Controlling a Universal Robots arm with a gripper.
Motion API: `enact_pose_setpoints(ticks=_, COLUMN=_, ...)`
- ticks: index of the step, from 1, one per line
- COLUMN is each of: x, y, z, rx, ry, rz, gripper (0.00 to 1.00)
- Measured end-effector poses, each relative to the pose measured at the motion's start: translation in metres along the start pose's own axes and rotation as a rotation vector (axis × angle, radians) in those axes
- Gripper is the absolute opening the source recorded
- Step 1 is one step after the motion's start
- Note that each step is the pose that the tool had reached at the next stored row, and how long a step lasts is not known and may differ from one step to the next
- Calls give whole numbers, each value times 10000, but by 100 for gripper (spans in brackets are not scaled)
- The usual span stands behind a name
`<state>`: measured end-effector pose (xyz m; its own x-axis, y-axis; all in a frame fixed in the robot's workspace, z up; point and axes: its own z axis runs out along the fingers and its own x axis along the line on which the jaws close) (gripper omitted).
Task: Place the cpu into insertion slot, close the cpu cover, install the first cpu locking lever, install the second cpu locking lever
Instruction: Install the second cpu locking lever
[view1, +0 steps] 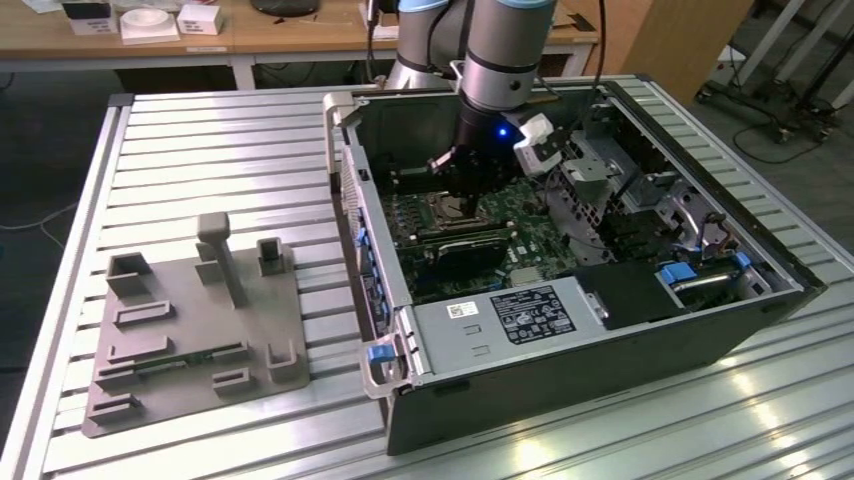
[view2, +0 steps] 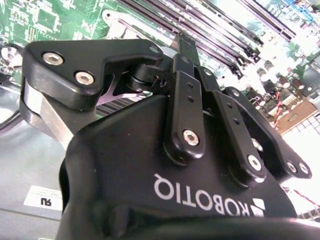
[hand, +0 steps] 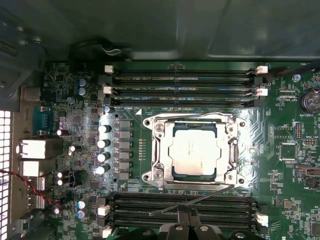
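The open computer case (view1: 561, 330) lies on the slatted metal counter (view1: 214, 170), with a grey fixture block (view1: 194, 325) well apart from it toward the exterior view's left. Inside the case, the green circuit board (hand: 75, 100) carries the insertion slot (hand: 192, 150), which serves here as the landmark: long black memory slots (hand: 182, 80) run along 2 opposite sides of it, and a row of silver capacitors (hand: 103, 150) stands just beside a third side. The robot arm (view1: 501, 60) reaches down into the case, and its gripper (hand: 186, 225) hovers near the slot, over the nearer bank of memory slots. The cpu (hand: 195, 149) already sits in the slot, flat and square to it, so step 1 looks done. The cpu cover (hand: 156, 150) appears to lie down around the chip, its silver frame ringing the metal top, so step 2 also seems finished. A thin locking lever (hand: 192, 201) runs slantwise from the slot's edge to the gripper's tips, not seated along the frame; judging by this, the lever work is under way and unfinished. The jaws are shut and do not pinch the lever; at most they touch it.
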<state>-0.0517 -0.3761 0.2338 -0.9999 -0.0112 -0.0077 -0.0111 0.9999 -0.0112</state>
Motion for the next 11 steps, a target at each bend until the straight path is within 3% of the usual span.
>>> enact_pose_setpoints(ticks=6, x=3, y=0, z=0, rx=-44, ry=132, rz=0, gripper=10)
enact_pose_setpoints(ticks=11, x=17, y=1, z=9, rx=-46, ry=199, rz=-1, gripper=10)
